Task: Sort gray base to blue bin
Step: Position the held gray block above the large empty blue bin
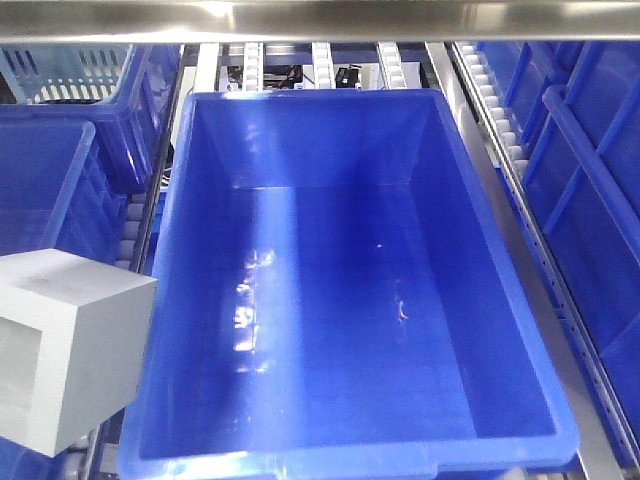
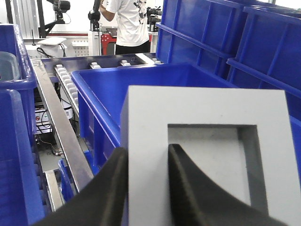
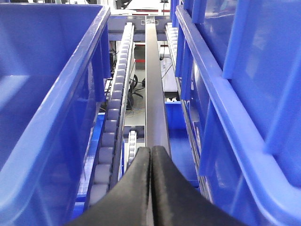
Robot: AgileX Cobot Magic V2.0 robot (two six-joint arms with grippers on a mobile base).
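Left gripper [image 2: 147, 149] pinching one wall of the gray base [image 2: 207, 108]: one dark finger lies on the outer face, the other inside the square recess, which faces the wrist camera. In the front view the block hangs at 8 o'clock, overlapping the left rim of the blue bin [image 1: 320, 140] but not yet over its floor. The right gripper [image 3: 150, 149], jaws pressed together on nothing, points along the roller track [image 3: 113, 122] on the bin's 3 o'clock side. A pale slotted basket [image 1: 70, 65] stands far off at 11 o'clock. Likely hazards: the hold on a single wall lies off-centre, so the block may swing or slip during the carry. A low lower corner may strike the rim. Early release would drop it outside the bin, beside the left wall.
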